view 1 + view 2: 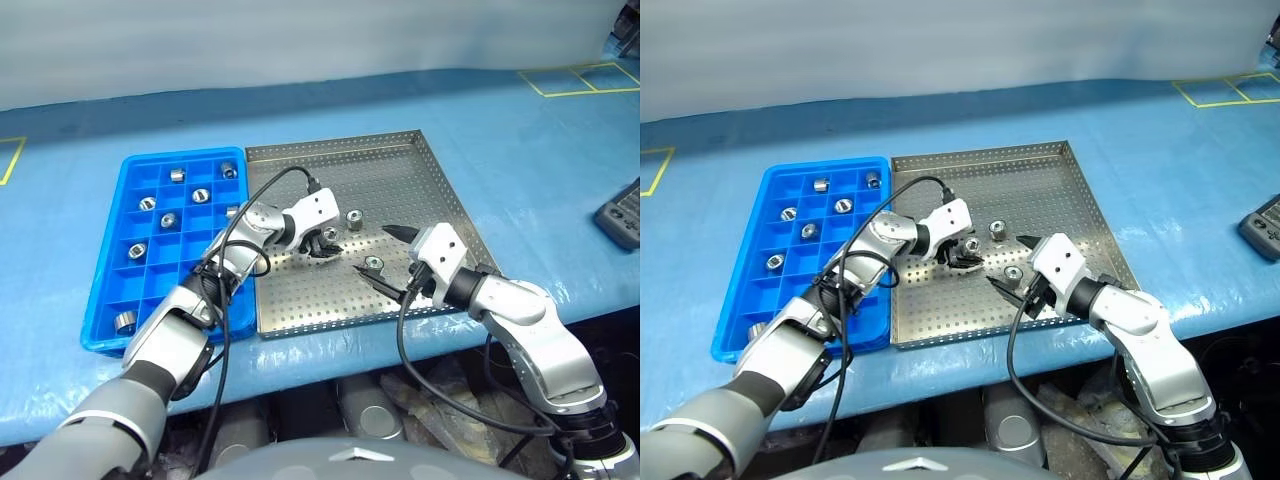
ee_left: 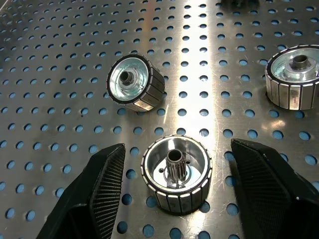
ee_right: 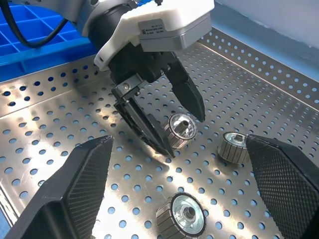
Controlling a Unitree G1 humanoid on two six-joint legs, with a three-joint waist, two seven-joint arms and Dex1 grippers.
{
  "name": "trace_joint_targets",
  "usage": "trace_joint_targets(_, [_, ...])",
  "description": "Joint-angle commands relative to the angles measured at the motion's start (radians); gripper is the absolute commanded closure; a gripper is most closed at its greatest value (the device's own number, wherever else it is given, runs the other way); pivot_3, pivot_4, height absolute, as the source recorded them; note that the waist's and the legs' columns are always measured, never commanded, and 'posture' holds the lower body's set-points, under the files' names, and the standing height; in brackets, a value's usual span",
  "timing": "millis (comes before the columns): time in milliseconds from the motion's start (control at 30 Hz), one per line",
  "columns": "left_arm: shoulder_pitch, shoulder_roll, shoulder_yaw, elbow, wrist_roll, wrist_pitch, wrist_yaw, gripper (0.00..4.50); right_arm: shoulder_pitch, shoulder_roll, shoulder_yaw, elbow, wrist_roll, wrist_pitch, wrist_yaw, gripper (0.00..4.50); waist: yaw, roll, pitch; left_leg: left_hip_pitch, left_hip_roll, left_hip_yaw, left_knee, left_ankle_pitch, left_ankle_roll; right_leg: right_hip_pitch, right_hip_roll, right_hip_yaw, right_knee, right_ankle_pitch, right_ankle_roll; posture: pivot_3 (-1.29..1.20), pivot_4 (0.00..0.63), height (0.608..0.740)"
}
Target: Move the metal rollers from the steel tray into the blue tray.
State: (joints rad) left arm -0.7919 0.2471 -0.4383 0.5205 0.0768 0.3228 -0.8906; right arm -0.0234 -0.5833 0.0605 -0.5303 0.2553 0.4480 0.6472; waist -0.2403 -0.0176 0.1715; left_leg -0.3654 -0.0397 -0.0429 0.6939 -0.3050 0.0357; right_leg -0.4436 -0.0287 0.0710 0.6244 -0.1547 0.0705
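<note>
Left wrist view looks down at a slant on a small shiny silver metal roller (image 2: 176, 174), a short ribbed cylinder lying with its dark centre hole upward on the large square grey perforated steel tray (image 2: 60, 55); it sits between the two black fingers (image 2: 99, 194) of the left claw (image 1: 324, 247), which stand apart on either side of it without touching it. Two more rollers lie loose on the same tray, one tilted on its edge just beyond (image 2: 135, 82) and one off to the side (image 2: 294, 75). In the right wrist view the left claw comes down over that roller (image 3: 180, 129), its jaws spread, with the other two rollers near it, one (image 3: 233, 146) beside and one (image 3: 182, 216) closer to the camera. The right claw (image 1: 388, 262) hovers over the nearer part of the steel tray, its fingers wide apart and holding nothing. Just to the left of the steel tray, touching its rim, lies the bright blue rectangular plastic tray (image 1: 110, 270) with a grid of square compartments; several rollers already sit in separate compartments, for example one near the far end (image 1: 176, 176) and one at the near corner (image 1: 125, 321). Both trays rest on a bench (image 1: 520, 160) covered in blue sheet. A dark handheld device (image 1: 622, 215) lies at the bench's right edge.
</note>
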Motion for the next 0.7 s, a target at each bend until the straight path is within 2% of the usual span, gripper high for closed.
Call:
trace_joint_targets(33, [-0.014,-0.008,0.001,-0.002,0.018,-0.010,-0.003,1.40,-0.012,0.007,-0.001,-0.032,0.012,-0.007,0.001,0.00,0.000,0.000,0.000,0.000,0.000,0.000,0.000,0.000,0.000,0.000,0.000,0.000,0.000,0.000,0.000,-0.30,0.150,0.740])
trace_joint_targets(67, [-0.014,-0.007,-0.001,-0.002,0.021,-0.008,-0.005,1.67,-0.013,0.009,0.001,-0.028,0.011,-0.008,0.001,0.00,0.000,0.000,0.000,0.000,0.000,0.000,0.000,0.000,0.000,0.000,0.000,0.000,0.000,0.000,0.000,-0.30,0.150,0.740])
trace_joint_targets(167, [-0.013,-0.008,0.000,-0.003,0.023,-0.006,-0.014,1.67,-0.014,0.014,0.004,-0.017,0.011,-0.009,0.000,0.00,0.000,0.000,0.000,0.000,0.000,0.000,0.000,0.000,0.000,0.000,0.000,0.000,0.000,0.000,0.000,-0.30,0.150,0.740])
trace_joint_targets(267, [-0.009,-0.009,0.003,-0.007,0.026,-0.005,-0.020,2.17,-0.012,0.018,0.011,-0.003,0.009,-0.008,0.002,0.00,0.000,0.000,0.000,0.000,0.000,0.000,0.000,0.000,0.000,0.000,0.000,0.000,0.000,0.000,0.000,-0.30,0.150,0.740])
trace_joint_targets(333, [-0.006,-0.006,0.001,-0.011,0.032,-0.006,-0.023,2.81,-0.010,0.020,0.015,0.011,0.007,-0.006,0.004,0.00,0.000,0.000,0.000,0.000,0.000,0.000,0.000,0.000,0.000,0.000,0.000,0.000,0.000,0.000,0.000,-0.30,0.150,0.740])
trace_joint_targets(700, [0.005,0.004,0.020,-0.032,0.028,-0.002,-0.024,2.82,-0.032,0.019,0.041,0.075,-0.044,-0.001,-0.015,0.00,0.001,0.000,0.000,0.000,0.000,0.000,0.000,0.000,0.000,0.000,0.000,0.000,0.000,0.000,0.000,-0.28,0.150,0.740])
